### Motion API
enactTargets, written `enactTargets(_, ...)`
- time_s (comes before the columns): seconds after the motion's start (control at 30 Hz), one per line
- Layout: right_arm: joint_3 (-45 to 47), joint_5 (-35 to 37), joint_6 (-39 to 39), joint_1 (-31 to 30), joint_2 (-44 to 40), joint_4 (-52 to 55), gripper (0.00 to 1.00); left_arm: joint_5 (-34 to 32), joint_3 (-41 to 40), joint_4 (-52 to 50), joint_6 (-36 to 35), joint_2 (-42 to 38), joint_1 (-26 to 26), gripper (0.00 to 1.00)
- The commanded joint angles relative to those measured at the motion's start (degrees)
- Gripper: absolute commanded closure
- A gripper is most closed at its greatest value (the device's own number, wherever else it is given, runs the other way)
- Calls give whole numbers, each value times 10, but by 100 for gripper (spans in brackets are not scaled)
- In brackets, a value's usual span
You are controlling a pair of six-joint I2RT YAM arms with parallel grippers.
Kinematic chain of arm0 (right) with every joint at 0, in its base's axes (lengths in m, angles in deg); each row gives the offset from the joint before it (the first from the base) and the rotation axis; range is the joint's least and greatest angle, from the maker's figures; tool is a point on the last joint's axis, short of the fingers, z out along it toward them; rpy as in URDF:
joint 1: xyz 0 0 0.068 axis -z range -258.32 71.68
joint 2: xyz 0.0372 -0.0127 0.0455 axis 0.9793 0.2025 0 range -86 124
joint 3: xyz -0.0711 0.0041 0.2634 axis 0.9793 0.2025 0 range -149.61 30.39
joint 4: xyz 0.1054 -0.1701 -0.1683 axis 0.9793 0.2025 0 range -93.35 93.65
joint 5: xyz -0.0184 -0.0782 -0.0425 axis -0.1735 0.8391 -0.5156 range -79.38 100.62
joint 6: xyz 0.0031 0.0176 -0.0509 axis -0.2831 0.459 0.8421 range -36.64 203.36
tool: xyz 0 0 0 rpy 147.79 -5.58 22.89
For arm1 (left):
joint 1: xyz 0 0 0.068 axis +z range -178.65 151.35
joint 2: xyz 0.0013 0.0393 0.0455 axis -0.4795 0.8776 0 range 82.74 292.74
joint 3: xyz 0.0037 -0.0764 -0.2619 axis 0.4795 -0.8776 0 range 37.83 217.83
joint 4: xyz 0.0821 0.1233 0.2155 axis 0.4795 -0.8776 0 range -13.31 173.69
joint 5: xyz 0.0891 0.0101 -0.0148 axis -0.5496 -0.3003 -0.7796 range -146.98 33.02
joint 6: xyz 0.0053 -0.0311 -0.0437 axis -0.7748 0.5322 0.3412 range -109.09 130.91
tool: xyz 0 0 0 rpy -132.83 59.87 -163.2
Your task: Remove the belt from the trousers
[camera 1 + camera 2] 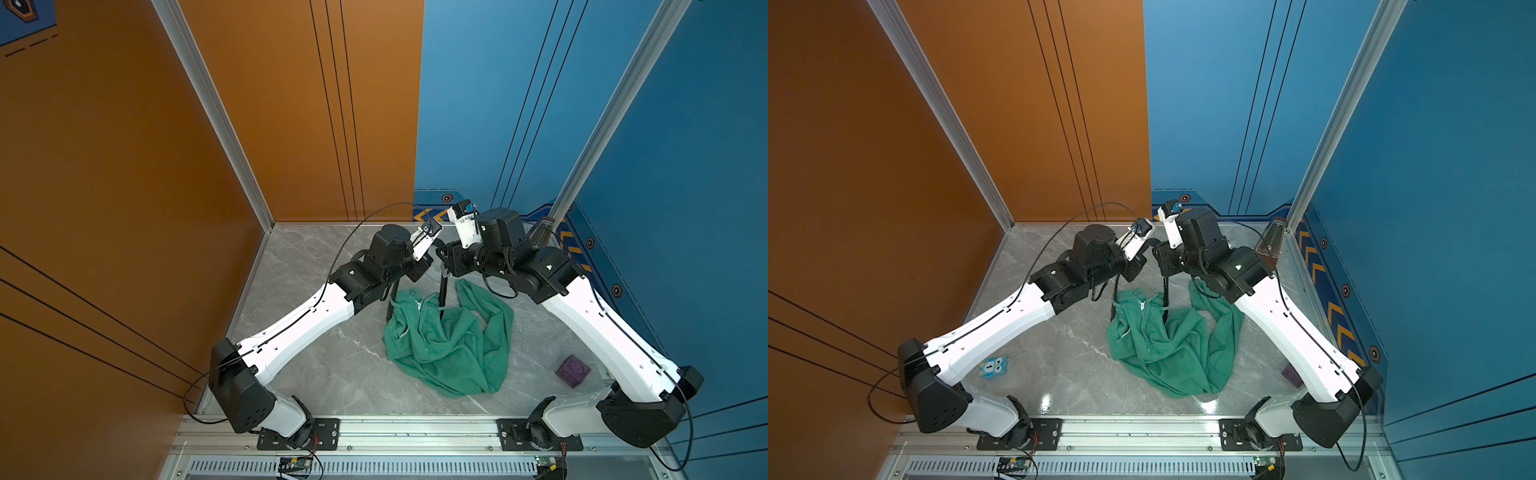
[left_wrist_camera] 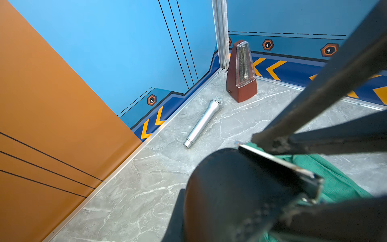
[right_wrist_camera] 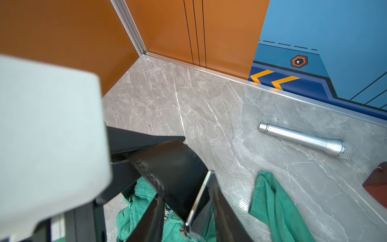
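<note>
Above the waistband of the trousers [image 1: 449, 349], the belt [image 1: 444, 291] arches up off the cloth. Both legs of the strap drop steeply into the green heap on the counter [image 1: 332, 374]. Your left end effector [image 1: 419, 271] is pressed together on the strap. Your right end effector [image 3: 186, 188] straddles the buckle [image 3: 200, 199] end; pinching or only bracketing, cannot tell. Right arm is nearer the buckle. The strap's long axis runs near vertical below each tool, so the pull likely goes upward. Microphone [image 2: 202, 123] and metronome [image 2: 241, 71] sit close together, beyond.
</note>
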Motion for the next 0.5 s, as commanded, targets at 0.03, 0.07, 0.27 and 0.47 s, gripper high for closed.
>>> enactTargets(0.03, 2, 35, -8, -3, 0, 23, 66, 6, 3, 22, 1, -24, -2, 100)
enactTargets(0.07, 2, 37, -9, -3, 0, 24, 67, 6, 2, 22, 1, -24, -2, 100)
enactTargets(0.27, 12, 51, -8, -4, 0, 28, 71, 5, 0, 22, 1, -25, -2, 100)
enactTargets(0.47, 18, 53, -9, -3, 0, 29, 74, 4, -1, 22, 3, -27, -2, 100)
